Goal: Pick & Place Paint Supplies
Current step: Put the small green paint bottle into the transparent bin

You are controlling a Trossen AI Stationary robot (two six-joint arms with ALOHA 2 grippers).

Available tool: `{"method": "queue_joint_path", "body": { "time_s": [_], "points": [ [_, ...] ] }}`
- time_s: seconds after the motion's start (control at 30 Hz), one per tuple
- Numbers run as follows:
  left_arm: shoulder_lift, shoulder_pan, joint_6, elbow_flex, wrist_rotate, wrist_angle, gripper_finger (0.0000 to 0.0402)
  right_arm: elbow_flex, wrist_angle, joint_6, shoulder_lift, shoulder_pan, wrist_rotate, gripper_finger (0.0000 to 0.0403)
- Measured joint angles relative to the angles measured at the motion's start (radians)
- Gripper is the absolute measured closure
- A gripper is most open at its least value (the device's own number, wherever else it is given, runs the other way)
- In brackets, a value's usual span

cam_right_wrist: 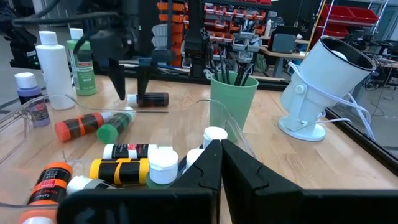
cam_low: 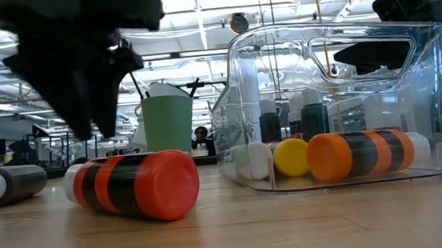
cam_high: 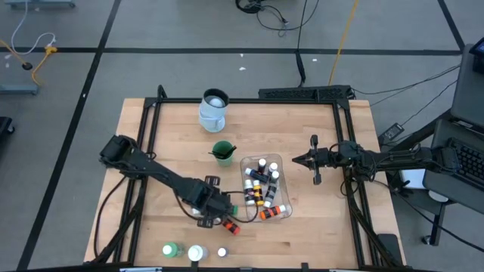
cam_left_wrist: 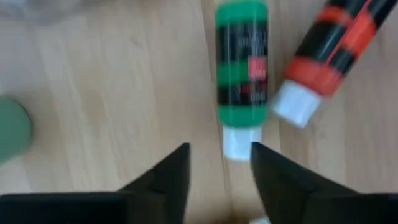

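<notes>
Hiding behind left end effector [cam_low: 95, 111]: part of the green paint bottle.

- Small white-capped paint bottles [cam_high: 261, 181], many colours, piled on their sides and upright inside the clear tub, right of table centre.
- Orange bottle [cam_high: 231, 224] with black bands, lying on its side on the wood just left of the tub's near corner.
- Green bottle [cam_left_wrist: 242, 59] with black label, lying beside the orange one, white cap [cam_left_wrist: 235, 143] at the gap between two dark fingers.
- Larger green bottle [cam_high: 171, 249], white jar [cam_high: 197, 253] and a small bottle [cam_high: 221, 253], upright in a row at the near edge.
- Thin dark brushes [cam_right_wrist: 233, 68], standing in a green cup near table centre.
</notes>
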Motion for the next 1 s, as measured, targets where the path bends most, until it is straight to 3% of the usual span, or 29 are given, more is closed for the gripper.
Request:
{"method": "queue_joint_path", "body": {
  "time_s": [0.2, 0.37, 0.57, 0.8, 0.93, 1.0],
  "points": [
    [-0.003, -0.005, -0.015, -0.025, 0.107, 0.07, 0.0142, 0.0, 0.0, 0.0, 0.0, 0.0, 0.0, 0.0399],
    [0.031, -0.003, 0.017, -0.026, 0.079, 0.078, 0.0124, 0.0, 0.0, 0.0, 0.0, 0.0, 0.0, 0.0399],
    [0.118, 0.013, 0.073, -0.024, 0.015, 0.095, 0.0157, 0.0, 0.0, 0.0, 0.004, 0.0, 0.002, 0.0399],
    [0.152, 0.041, 0.048, -0.019, 0.061, 0.067, 0.0216, 0.0, 0.0, 0.0, 0.017, 0.0, 0.003, 0.0399],
    [0.153, 0.046, 0.037, -0.016, 0.059, 0.058, 0.0272, 0.0, -0.001, 0.001, 0.019, 0.0, 0.003, 0.0399],
    [0.151, 0.046, 0.039, -0.012, 0.056, 0.043, 0.0279, 0.0, -0.001, 0.006, 0.019, 0.0, 0.003, 0.0399]
  ]
}}
